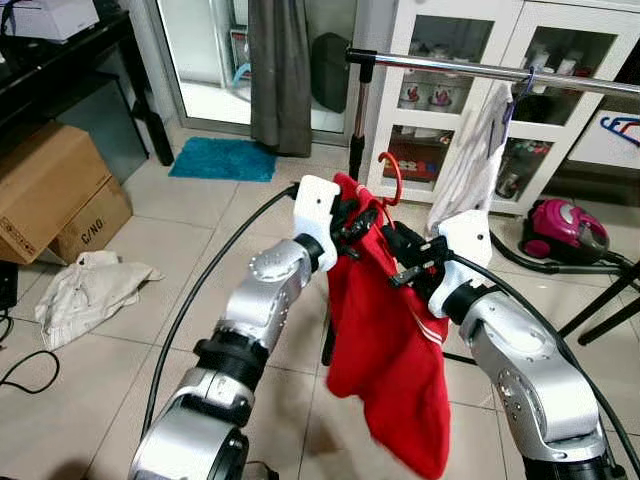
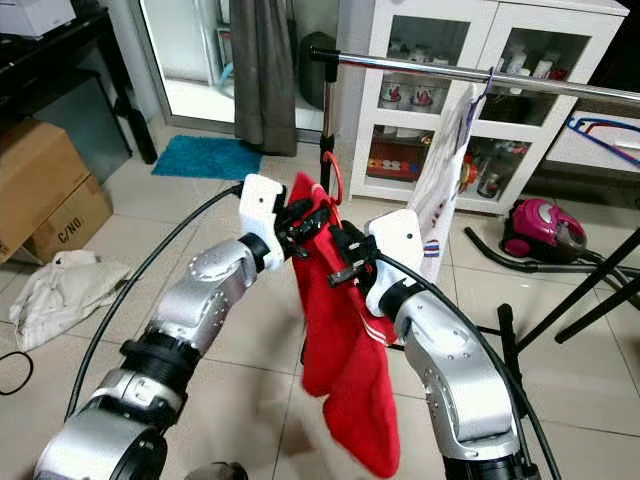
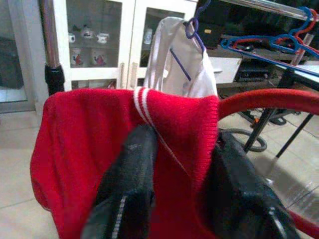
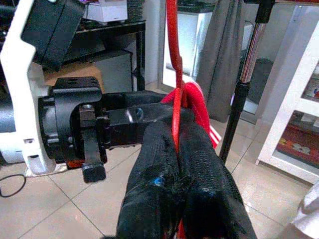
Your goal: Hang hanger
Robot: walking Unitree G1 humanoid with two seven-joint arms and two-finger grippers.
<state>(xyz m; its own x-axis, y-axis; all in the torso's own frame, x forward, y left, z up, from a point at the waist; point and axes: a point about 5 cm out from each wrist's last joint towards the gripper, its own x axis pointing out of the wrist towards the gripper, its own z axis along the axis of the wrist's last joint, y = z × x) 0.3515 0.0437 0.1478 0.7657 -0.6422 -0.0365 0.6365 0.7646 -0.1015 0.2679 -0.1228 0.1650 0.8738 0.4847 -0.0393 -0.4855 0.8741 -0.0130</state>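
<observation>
While both grippers hold the red hanger point(image 1: 390, 178) with its red garment point(image 1: 385, 340) below the rail point(image 1: 480, 68), hanging remains undone: right gripper point(image 4: 177, 149) jaws pinch the hanger, left gripper point(image 3: 184, 164) jaws clamp the cloth-covered shoulder

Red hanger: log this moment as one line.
red hanger with red garment | left gripper shut on garment | right gripper shut on hanger | below rail

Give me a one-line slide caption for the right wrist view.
Right gripper pinches the red hanger stem beside the left gripper, clothes rail pole behind.
</observation>
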